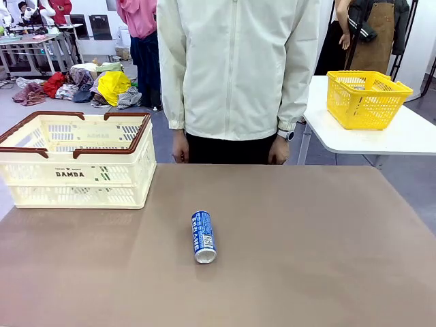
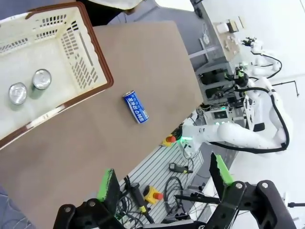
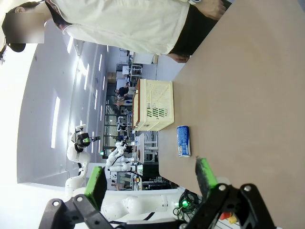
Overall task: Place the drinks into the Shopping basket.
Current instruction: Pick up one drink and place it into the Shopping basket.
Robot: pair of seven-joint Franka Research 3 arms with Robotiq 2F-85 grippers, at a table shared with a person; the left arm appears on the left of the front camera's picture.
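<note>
Blue can (image 1: 204, 236) lies on its side at the middle of the brown table (image 1: 327, 259), well apart from the cream Shopping basket (image 1: 75, 174) at the far left; a person (image 1: 235, 68) stands at the far edge. Left wrist view: two cans (image 2: 42, 79) stand upright inside the basket, silver tops up; the left gripper (image 2: 163, 176) has its jaws spread wide, holding nothing. Right wrist view: the right gripper (image 3: 150, 180) gapes wide too, empty, with the lying can beyond its fingers

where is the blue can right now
Front view: the blue can lies on its side at the middle of the table, right of the Shopping basket and nearer the robot.
</note>
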